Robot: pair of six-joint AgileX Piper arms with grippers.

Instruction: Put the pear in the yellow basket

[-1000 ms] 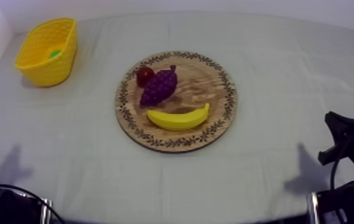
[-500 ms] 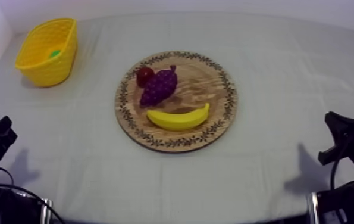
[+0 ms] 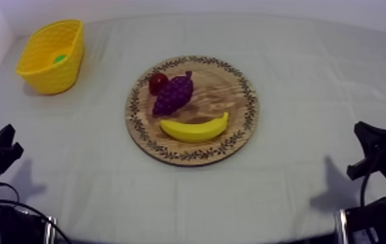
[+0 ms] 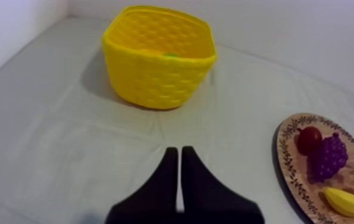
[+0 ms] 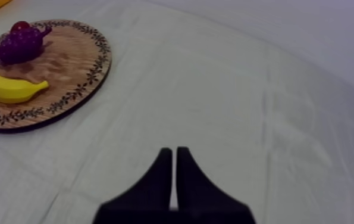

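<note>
A green pear [image 3: 60, 58] lies inside the yellow basket [image 3: 51, 73] at the far left of the table; over the basket's rim [image 4: 155, 47] just a bit of the pear [image 4: 168, 55] shows. The round wooden board [image 3: 234, 123] in the middle carries a banana [image 3: 194, 129], a bunch of grapes [image 3: 173, 95] and a small red fruit [image 3: 157, 82]. My left gripper [image 3: 4, 146] sits low at the left edge, well short of the basket, fingers together and shut on nothing [image 4: 179, 156]. My right gripper [image 3: 365, 134] rests low at the right, shut [image 5: 174, 156].
Bare grey-white cloth [image 3: 299, 71] stretches between the board and both grippers. A white wall stands close behind the basket. From the right arm, the board [image 5: 66, 71] with its fruit lies off to one side.
My left gripper has come straight down. The right arm and the fruit have not moved.
</note>
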